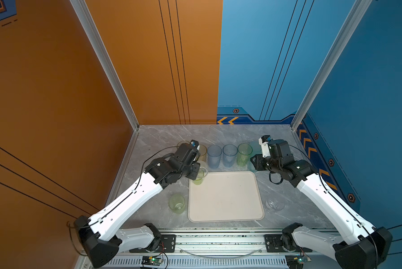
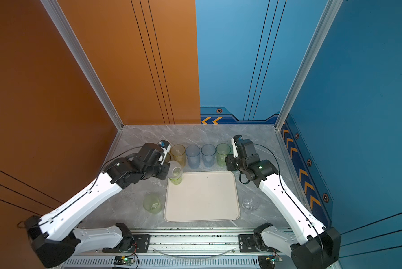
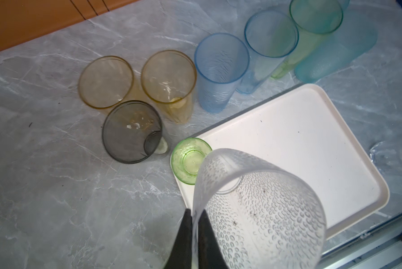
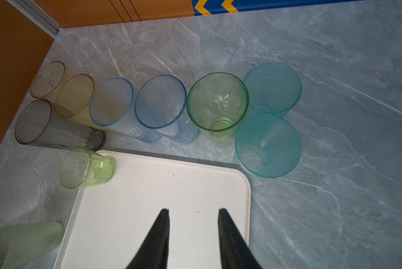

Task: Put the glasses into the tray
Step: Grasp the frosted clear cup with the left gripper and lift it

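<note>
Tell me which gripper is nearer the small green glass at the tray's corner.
Left. The left gripper, shut on a clear dimpled glass, is right beside the small green glass; the right gripper is open over the tray's opposite far corner.

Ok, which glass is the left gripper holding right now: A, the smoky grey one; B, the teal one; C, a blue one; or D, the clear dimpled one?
D: in the left wrist view the left gripper is closed on the wall of the clear dimpled glass, while the smoky grey glass stands free on the table.
</note>
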`<state>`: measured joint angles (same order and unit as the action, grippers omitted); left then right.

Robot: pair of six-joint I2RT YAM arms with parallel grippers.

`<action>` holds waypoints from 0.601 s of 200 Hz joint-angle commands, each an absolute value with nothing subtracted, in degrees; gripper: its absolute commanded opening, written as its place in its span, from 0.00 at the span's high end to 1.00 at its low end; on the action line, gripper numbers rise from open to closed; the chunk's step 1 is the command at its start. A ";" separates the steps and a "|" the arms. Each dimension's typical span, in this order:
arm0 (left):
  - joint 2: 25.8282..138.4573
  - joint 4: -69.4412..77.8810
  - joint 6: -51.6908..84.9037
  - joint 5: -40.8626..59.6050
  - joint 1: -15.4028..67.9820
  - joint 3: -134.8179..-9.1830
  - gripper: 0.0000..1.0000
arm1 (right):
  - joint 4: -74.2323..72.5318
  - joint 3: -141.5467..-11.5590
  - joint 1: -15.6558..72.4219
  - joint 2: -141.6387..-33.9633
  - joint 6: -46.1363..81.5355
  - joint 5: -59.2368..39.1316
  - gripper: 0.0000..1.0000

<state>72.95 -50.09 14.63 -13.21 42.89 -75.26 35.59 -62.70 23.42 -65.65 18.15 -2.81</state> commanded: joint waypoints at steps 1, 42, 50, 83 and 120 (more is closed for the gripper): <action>78.98 -50.59 12.25 -13.27 45.20 -79.11 0.92 | 37.61 -61.82 23.03 -65.03 19.21 -2.42 0.66; 88.18 -45.94 10.88 -7.41 45.13 -80.60 0.92 | 37.79 -61.83 22.77 -65.75 19.16 -2.68 0.66; 89.69 -45.38 10.61 -6.60 44.63 -80.86 0.92 | 37.84 -61.95 22.75 -65.91 19.21 -2.71 0.66; 93.94 -42.50 9.54 -3.39 42.02 -81.25 0.92 | 38.40 -62.44 22.50 -66.66 18.90 -2.63 0.66; 97.39 -41.61 8.81 -1.93 40.02 -81.72 0.92 | 38.74 -63.12 22.41 -67.79 18.82 -2.54 0.66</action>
